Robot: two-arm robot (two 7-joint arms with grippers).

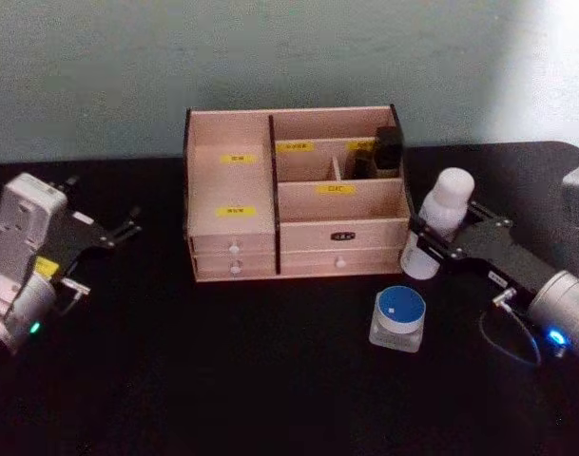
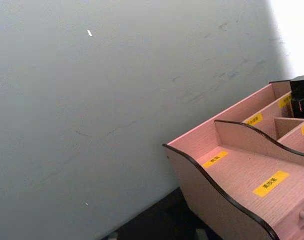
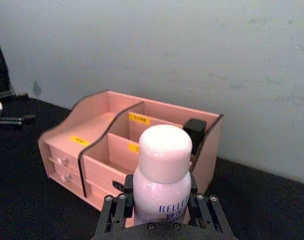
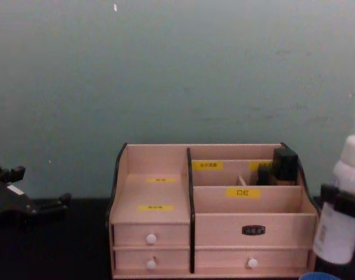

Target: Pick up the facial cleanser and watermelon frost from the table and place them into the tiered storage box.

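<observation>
Right jaws around facial cleanser (image 3: 161, 175), label cut off

You see a black table (image 1: 270, 380) running across the whole foreground, bare and dark. Behind it stands a pale grey-green wall (image 1: 270, 66), scuffed with faint marks, with a bright patch of light (image 1: 546, 57) at its upper right. A small white speck (image 4: 115, 7) sits high on the wall. A black boxy item (image 1: 389, 147) stands upright in the rear right compartment of the tiered storage box (image 1: 232, 218).
</observation>
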